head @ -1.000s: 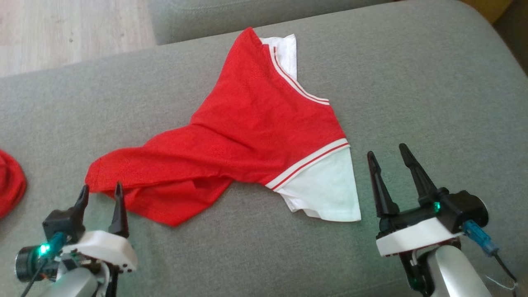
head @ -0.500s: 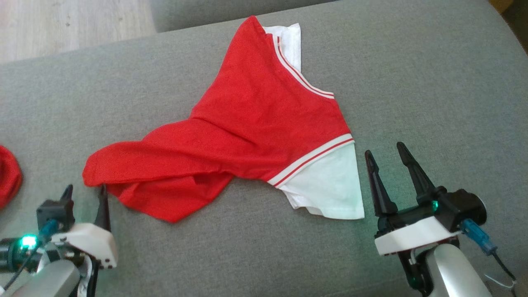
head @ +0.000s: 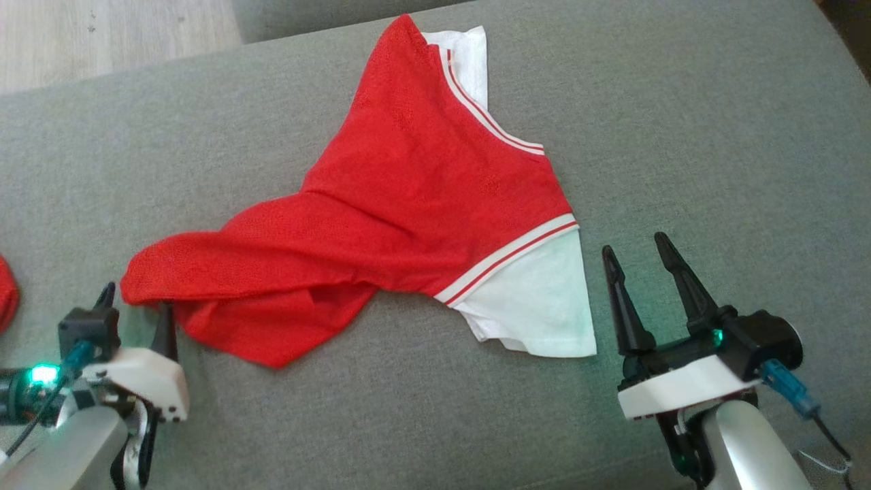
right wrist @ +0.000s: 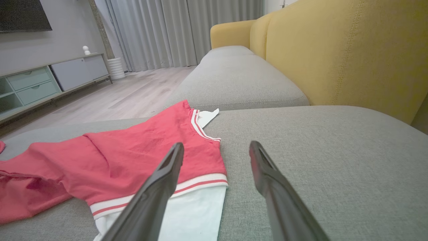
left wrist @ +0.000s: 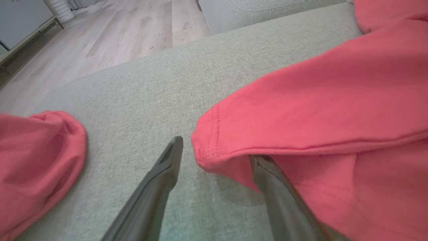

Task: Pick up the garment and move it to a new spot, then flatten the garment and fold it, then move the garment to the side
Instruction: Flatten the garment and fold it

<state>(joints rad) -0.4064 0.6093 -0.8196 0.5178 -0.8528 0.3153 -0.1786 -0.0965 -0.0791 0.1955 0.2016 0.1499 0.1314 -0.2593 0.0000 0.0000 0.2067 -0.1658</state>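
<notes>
The garment [head: 422, 218] lays its red hem corner between the 2 parted fingers of the left gripper [head: 136, 299]; the right gripper [head: 634, 245], also parted, stands just beside its white sleeve.

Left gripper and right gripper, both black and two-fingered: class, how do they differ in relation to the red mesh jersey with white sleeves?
The left gripper straddles the jersey's red hem corner, one fingertip under the cloth; the right gripper touches no cloth. The left gripper is at the hem end, the right gripper beside a white sleeve. Both are open.
</notes>
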